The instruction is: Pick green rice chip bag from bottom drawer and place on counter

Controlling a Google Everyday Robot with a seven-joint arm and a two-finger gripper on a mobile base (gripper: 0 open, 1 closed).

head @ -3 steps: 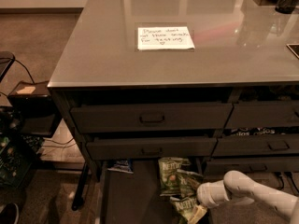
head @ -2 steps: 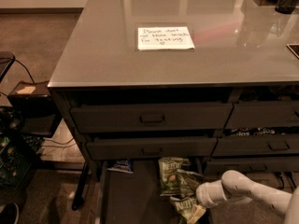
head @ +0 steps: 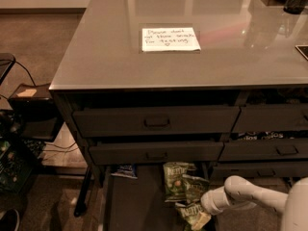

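Green rice chip bag (head: 177,181) just beside claw (head: 206,206)

White handwritten note (head: 171,39), upper drawers (head: 156,121) with bar handles, blue snack packet (head: 124,171), floor cables (head: 57,148)

Smooth white robot arm (head: 252,196)
The arm is glossy white: rounded tube sections, a bulbous joint, a wider pale shell at far right; its gripper (head: 206,209) sits low in view, right of centre.
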